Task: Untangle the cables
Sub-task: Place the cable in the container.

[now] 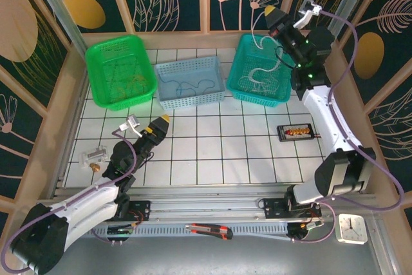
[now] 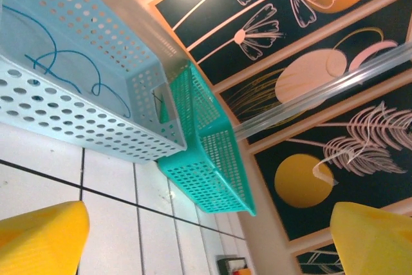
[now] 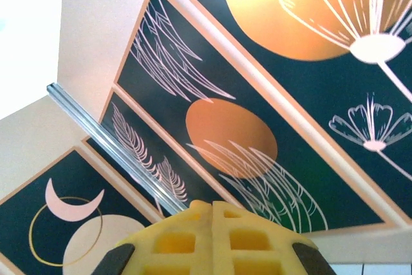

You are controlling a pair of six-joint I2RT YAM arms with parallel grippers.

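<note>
Clear small part (image 1: 94,155): on the bench (image 1: 212,152) near its left edge, beside the left arm.
Green basket (image 1: 96,69): back left; the pale yellowish cable (image 1: 132,79) lies on its floor.
Left gripper (image 1: 159,127): low over the tiles in front of the baskets, pointing toward them; in the left wrist view its yellow fingers (image 2: 45,239) stand spread wide with nothing between them.
Pale blue basket (image 1: 193,98): middle of the row, touching the teal one; the dark cable (image 1: 193,86) lies loose inside in a few bends.
Utility knife (image 1: 209,230): on the rail at the near edge, between the arm bases.
Teal basket (image 1: 239,62): right of the row; the white cable (image 1: 257,72) is looped inside, with one strand rising over the back rim toward the right gripper.
Right gripper (image 1: 271,12): raised above the teal basket's back corner, pads (image 3: 193,236) pressed together; cannot tell whether the strand is caught between them.
Small black box (image 1: 296,133): flat on the tiles, right of centre.
Clock (image 1: 351,228): near right corner.
</note>
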